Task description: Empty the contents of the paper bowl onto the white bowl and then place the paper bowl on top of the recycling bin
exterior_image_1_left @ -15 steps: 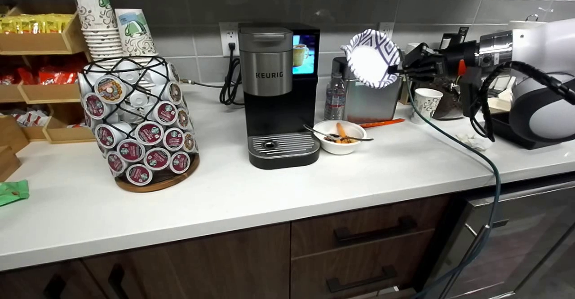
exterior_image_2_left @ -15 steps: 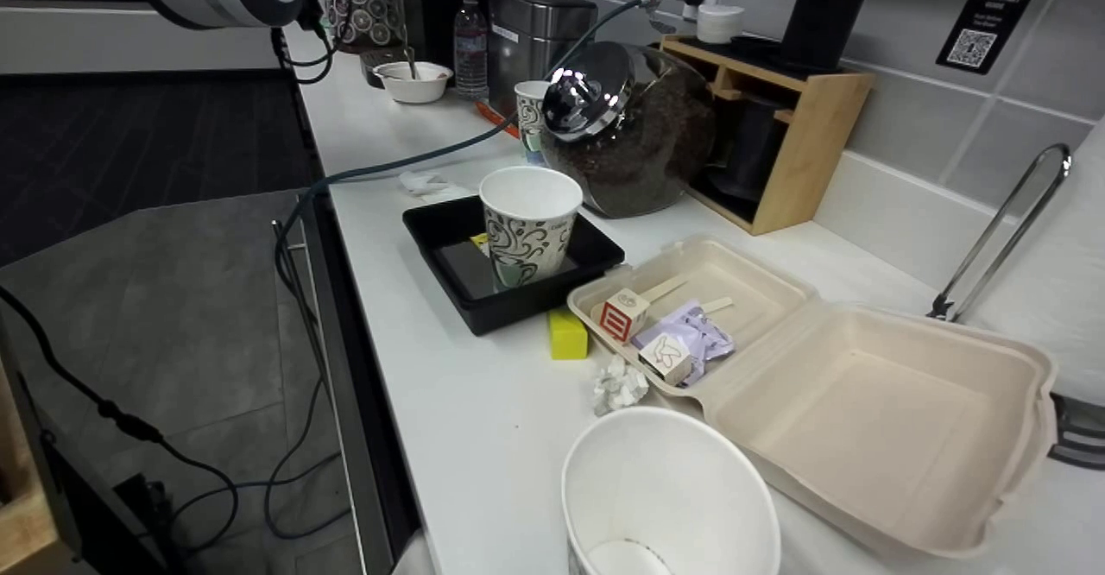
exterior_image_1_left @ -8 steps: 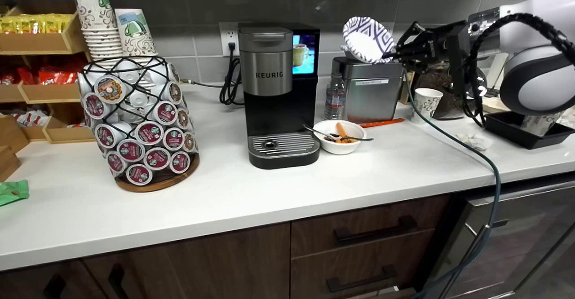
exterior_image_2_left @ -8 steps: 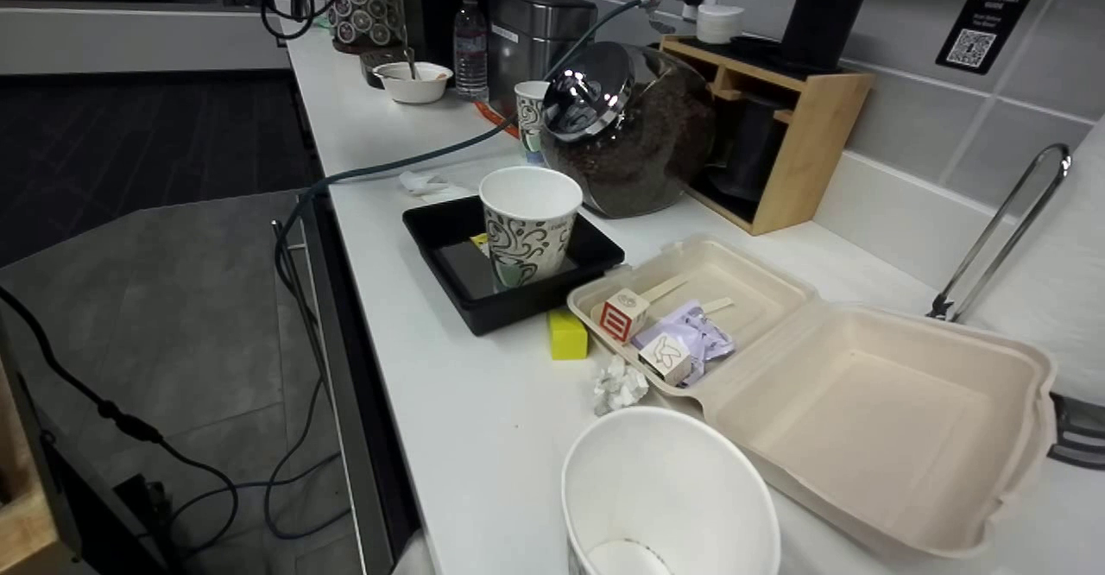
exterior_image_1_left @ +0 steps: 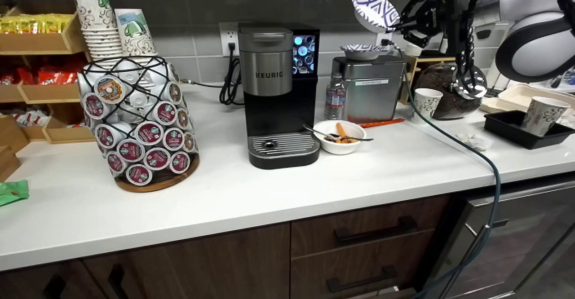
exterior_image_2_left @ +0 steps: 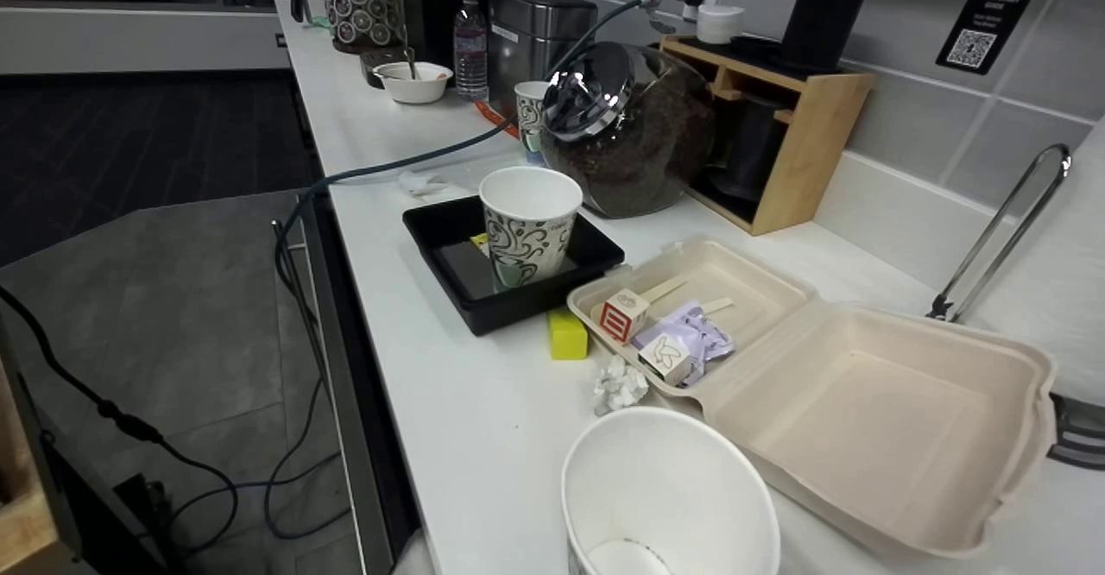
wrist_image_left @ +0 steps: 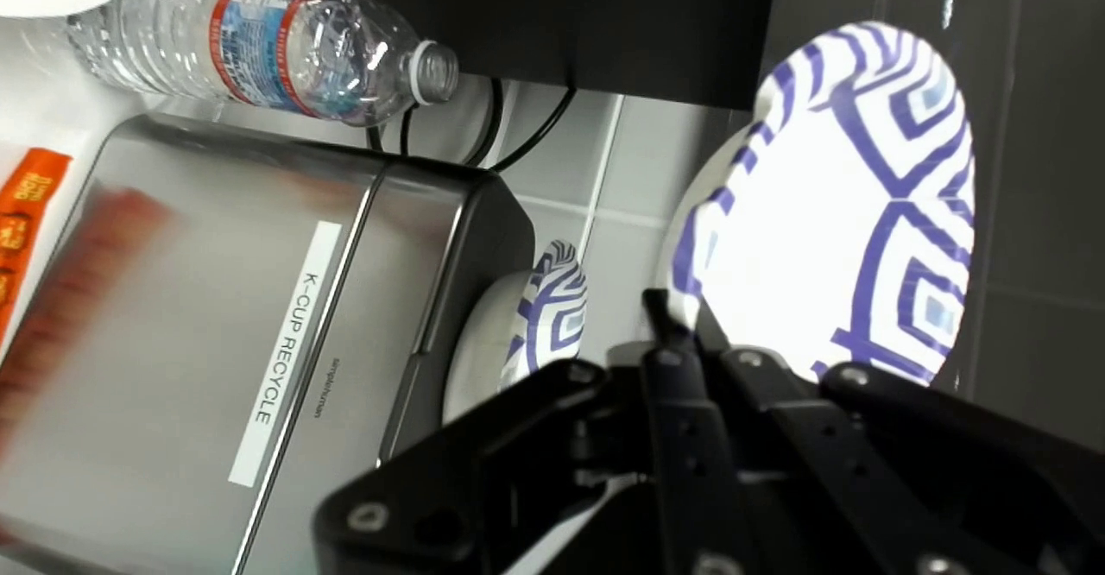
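My gripper [exterior_image_1_left: 395, 27] is shut on the rim of the paper bowl [exterior_image_1_left: 375, 10], which has a purple-blue and white pattern inside and a pale outside. It holds the bowl tilted in the air, above the recycling bin [exterior_image_1_left: 373, 88]. In the wrist view the fingertips [wrist_image_left: 686, 312] pinch the near rim of the paper bowl [wrist_image_left: 803, 212], and the inside that shows is bare. A second, similar patterned bowl [exterior_image_1_left: 362, 54] sits on the bin's lid. The white bowl [exterior_image_1_left: 339, 149] stands on the counter with orange pieces, dark bits and utensils in it.
A water bottle [exterior_image_1_left: 335, 97] and a Keurig machine [exterior_image_1_left: 274, 74] stand left of the bin. A paper cup [exterior_image_1_left: 425, 103], glass jar [exterior_image_1_left: 449, 92] and black tray [exterior_image_1_left: 516, 135] stand to the right. A cable [exterior_image_1_left: 449, 136] hangs across the counter from the wall outlet.
My gripper has risen with the paper bowl, and the bowl's tilt has changed. The bin and the second patterned bowl on it are now uncovered. The arm has left an exterior view.
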Available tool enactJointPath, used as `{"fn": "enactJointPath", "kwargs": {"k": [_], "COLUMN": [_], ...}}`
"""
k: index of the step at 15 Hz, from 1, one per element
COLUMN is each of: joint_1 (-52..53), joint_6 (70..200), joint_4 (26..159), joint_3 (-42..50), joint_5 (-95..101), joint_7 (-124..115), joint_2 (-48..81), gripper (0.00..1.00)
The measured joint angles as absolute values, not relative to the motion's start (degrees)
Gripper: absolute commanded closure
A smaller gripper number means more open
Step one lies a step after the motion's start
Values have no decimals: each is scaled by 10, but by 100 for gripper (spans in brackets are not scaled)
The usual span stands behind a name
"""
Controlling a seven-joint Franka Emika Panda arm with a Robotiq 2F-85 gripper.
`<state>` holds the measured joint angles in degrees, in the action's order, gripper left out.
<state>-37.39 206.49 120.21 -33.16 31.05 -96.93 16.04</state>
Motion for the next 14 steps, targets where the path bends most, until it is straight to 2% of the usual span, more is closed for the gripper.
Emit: {"fn": "enactJointPath", "kwargs": {"k": [3,8,11,14], "joint_1": [-369,-353,-323,-308], "joint_6": [2027,1829,1720,1691], "joint_4": [1196,1127,1073,1054], "joint_3": [-332,-317,-271,-246], "joint_5": [278,191,213,236], "joint_7": [-978,-985,-1006,-1023], "joint_2": [159,128,104,93], "gripper": [99,99,97,99]}}
